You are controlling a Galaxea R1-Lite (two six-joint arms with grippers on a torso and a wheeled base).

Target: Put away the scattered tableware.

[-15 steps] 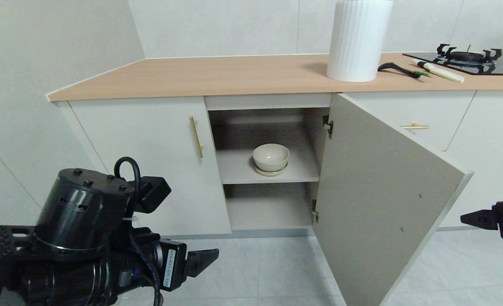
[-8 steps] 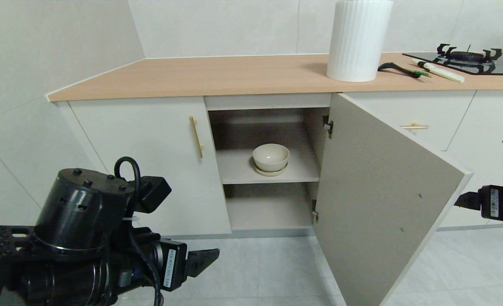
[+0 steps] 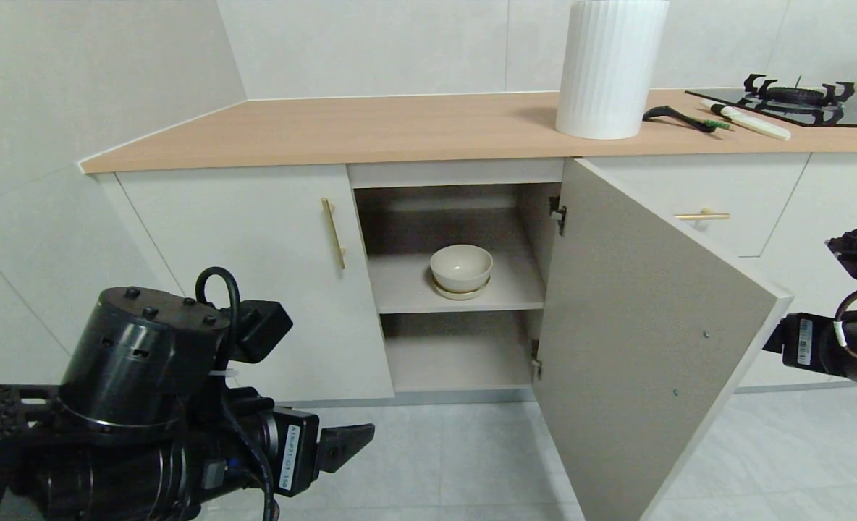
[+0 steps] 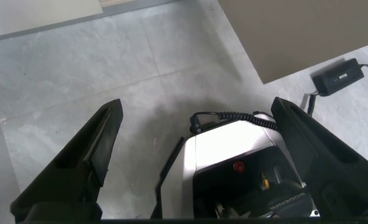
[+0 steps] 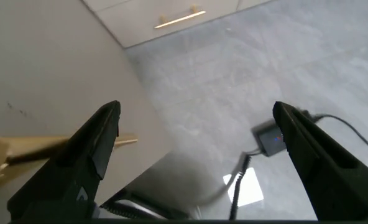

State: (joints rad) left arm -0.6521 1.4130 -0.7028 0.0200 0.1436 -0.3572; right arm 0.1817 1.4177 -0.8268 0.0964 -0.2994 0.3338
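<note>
Tiled kitchen corner, wood counter (image 3: 370, 130) over white cabinets, one cabinet door (image 3: 638, 311) standing wide open. Tableware stowed so far: a bowl (image 3: 461, 266) sitting on a plate (image 3: 459, 293) on the upper shelf (image 3: 407, 286), dead centre of the head view. Right hand (image 5: 196, 112) is at 3 o'clock, outside the door's free edge, fingers spread & holding nothing. The door's gold pull (image 5: 22, 155) lies just beside one finger (touching or not, can't tell). Left hand (image 4: 196, 109) hangs low at 7 o'clock over the floor (image 3: 472, 449), also spread, empty.

Risks, as I judge it: if the right hand shoves the door w/o a proper hold, it could glance off the pull or the edge, & a hard swing could jolt the bowl on its plate. Shutting now would also strand two utensils (image 3: 750, 121) lying at 1 o'clock on the counter, between a tall white canister (image 3: 609, 69) and the hob (image 3: 798, 98). The open door itself stands betw. the right hand and the shelf
</note>
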